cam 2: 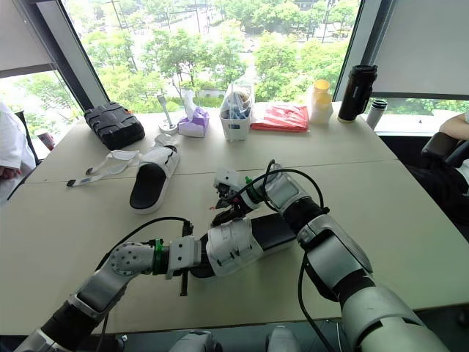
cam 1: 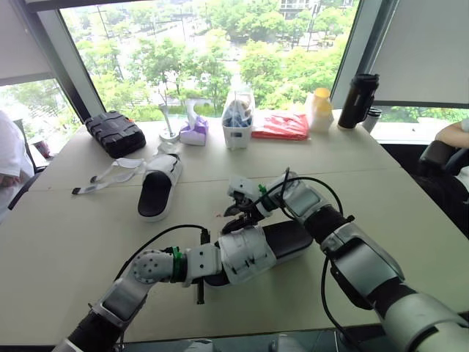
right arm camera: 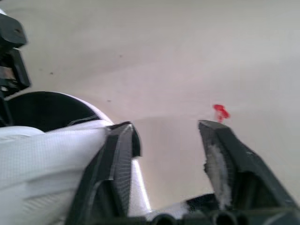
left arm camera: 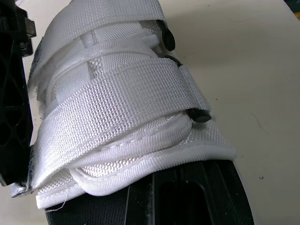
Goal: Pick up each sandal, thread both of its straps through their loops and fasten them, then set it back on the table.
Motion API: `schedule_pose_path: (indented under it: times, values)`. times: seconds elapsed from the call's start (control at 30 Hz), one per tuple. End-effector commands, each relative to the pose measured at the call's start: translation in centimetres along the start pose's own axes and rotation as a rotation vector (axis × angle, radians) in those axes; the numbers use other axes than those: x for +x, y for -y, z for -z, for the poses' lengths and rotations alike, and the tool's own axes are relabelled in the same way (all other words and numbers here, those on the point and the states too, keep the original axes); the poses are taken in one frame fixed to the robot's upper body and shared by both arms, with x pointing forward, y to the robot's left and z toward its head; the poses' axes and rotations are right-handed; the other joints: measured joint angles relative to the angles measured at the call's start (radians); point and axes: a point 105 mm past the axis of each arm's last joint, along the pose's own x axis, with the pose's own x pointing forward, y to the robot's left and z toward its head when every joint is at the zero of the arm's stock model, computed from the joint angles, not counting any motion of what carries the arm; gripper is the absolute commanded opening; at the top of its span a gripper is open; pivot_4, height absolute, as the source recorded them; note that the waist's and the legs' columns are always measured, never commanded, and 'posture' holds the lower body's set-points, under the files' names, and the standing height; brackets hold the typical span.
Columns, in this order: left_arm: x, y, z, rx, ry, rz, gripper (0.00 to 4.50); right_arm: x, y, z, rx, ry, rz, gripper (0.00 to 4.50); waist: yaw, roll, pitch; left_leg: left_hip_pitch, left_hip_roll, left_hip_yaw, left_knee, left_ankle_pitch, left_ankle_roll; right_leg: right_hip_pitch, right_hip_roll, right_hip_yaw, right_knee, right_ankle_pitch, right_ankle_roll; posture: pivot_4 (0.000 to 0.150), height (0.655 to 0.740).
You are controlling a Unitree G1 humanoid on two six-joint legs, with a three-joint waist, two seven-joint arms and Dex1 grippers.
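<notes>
The near sandal lies at lower centre of the head view, its white straps wrapped across. The right gripper stands released beside them (whether the left gripper grips, I cannot tell). It should pinch one strap end squarely before pulling.

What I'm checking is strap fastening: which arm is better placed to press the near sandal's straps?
Right, probably: the right gripper hangs open beside the straps of the near sandal; the left arm lies alongside it.
</notes>
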Motion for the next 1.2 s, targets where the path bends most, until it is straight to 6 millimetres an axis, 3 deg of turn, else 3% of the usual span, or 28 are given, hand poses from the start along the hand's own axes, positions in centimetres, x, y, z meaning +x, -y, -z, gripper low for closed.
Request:
schedule_pose_path:
  times: [0.03,0.23,0.37,0.43,0.6,0.7,0.9,1.2]
  values:
    - [0.3,6.5,7.3,-0.224,-0.281,0.19,0.0,0.2,1.0,0.0,-0.049,-0.01,0.079,3.36,0.001,0.0,0.0,0.0,0.0,0.0,0.0,0.0,0.0,0.0,0.0,0.0,0.0,0.0,0.0,0.15,0.74]
    - [0.1,6.2,7.2,-0.23,-0.273,0.168,0.0,-1.6,3.3,-2.4,-0.057,0.086,0.213,3.36,0.0,0.001,0.001,0.0,0.0,0.0,-0.001,0.0,0.0,0.0,0.0,0.0,0.0,0.0,0.0,0.15,0.74]
    - [-0.6,5.3,6.7,-0.235,-0.251,0.12,0.0,-6.7,4.6,-4.6,-0.161,0.206,0.324,3.36,0.001,0.001,0.004,-0.004,-0.001,-0.001,-0.001,0.0,0.0,-0.002,0.0,0.0,-0.001,-0.001,0.0,0.15,0.74]
    - [-1.0,4.8,6.1,-0.206,-0.229,0.105,0.0,-8.4,5.0,-3.8,-0.258,0.186,0.429,3.36,-0.002,0.001,0.004,-0.01,-0.001,-0.001,-0.001,0.0,0.001,-0.008,0.0,0.0,-0.001,0.0,0.0,0.15,0.74]
    - [-2.5,2.9,4.3,-0.161,-0.167,0.022,0.0,-10.5,2.3,-1.6,-0.542,0.163,0.482,3.36,-0.008,-0.007,0.007,-0.014,0.0,0.0,-0.011,0.001,0.0,-0.014,0.0,0.0,-0.001,0.002,-0.002,0.15,0.74]
    - [-3.7,1.9,3.0,-0.132,-0.136,-0.017,0.0,-11.3,0.6,-0.4,-0.715,0.151,0.484,3.36,-0.03,-0.004,0.02,-0.017,0.001,0.002,-0.014,0.001,-0.001,-0.019,0.0,0.001,0.0,0.001,-0.004,0.15,0.74]
    - [-6.4,0.5,0.3,-0.138,-0.067,-0.107,0.0,-12.5,-2.1,1.2,-0.947,0.167,0.463,3.36,-0.048,-0.009,0.03,-0.029,0.002,0.005,-0.013,0.003,-0.003,-0.034,0.003,0.004,0.001,0.003,-0.007,0.15,0.74]
    - [-10.4,0.6,-1.5,-0.266,-0.059,-0.21,0.0,-10.6,-7.9,1.6,-1.257,0.327,0.326,3.36,-0.047,-0.016,0.052,-0.031,0.002,0.006,-0.012,0.002,-0.003,-0.034,0.001,0.004,0.001,0.003,-0.008,0.15,0.74]
